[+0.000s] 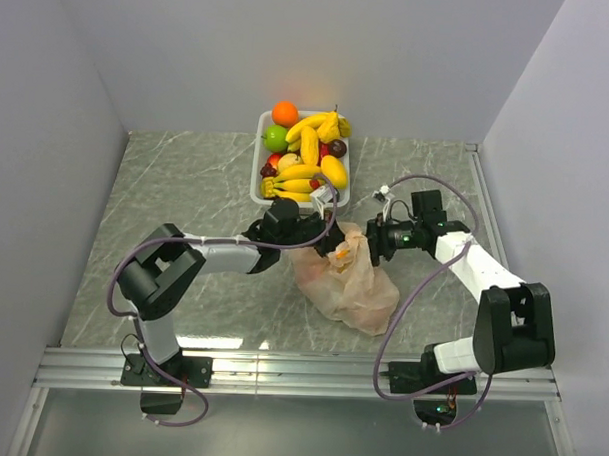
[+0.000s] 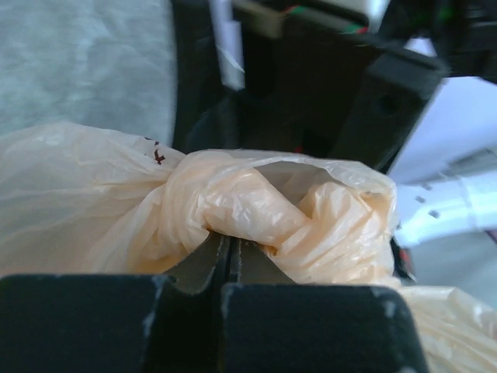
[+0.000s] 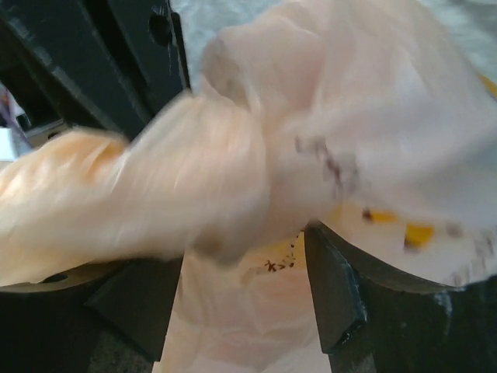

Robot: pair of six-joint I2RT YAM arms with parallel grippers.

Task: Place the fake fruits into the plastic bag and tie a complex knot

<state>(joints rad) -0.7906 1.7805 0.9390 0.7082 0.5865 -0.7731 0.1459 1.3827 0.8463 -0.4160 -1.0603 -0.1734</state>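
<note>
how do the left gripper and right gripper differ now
The left gripper is shut on a twisted fold of the plastic bag; the right gripper stands open, plastic crossing its gap. The left gripper reaches from the bag's left, the right gripper from its right. Both are black.

Green-grey marbled tabletop (image 1: 176, 193) between plain pale walls (image 1: 321, 38), aluminium rail (image 1: 279, 372) along near edge.
</note>
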